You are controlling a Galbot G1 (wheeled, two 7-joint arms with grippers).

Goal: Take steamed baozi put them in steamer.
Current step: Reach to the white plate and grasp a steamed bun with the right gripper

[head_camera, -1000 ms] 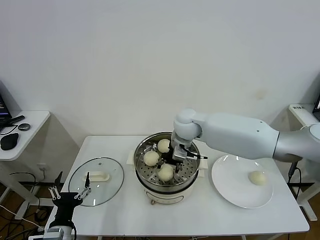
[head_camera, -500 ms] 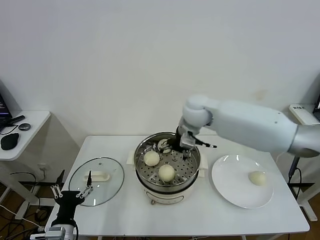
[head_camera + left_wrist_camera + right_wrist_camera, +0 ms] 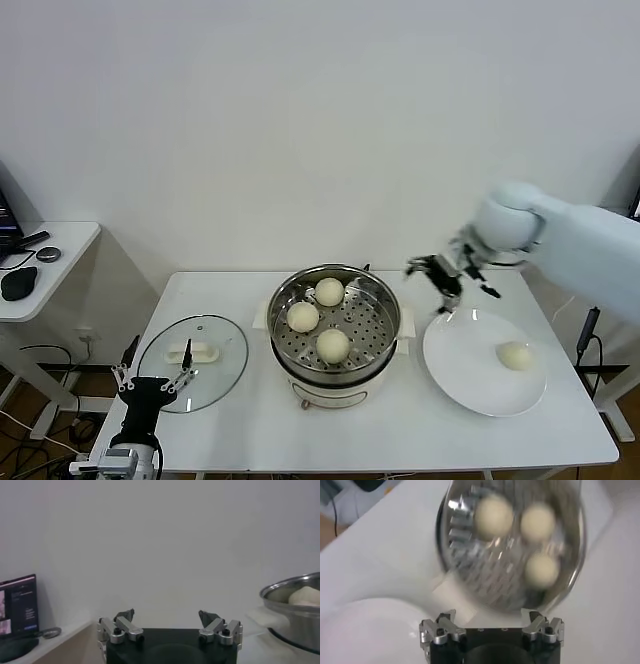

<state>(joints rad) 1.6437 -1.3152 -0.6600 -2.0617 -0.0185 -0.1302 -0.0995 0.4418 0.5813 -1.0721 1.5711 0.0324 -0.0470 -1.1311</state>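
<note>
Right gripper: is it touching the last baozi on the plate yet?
Apart. The head view shows the right gripper open in the air between steamer and plate, with bare plate between it and the baozi.

In my right wrist view the steamer [image 3: 512, 550] and its three baozi [image 3: 493, 515] are smeared by blur. The left wrist view cuts the steamer [image 3: 295, 612] at the edge, showing one baozi [image 3: 306, 596] partly.
</note>
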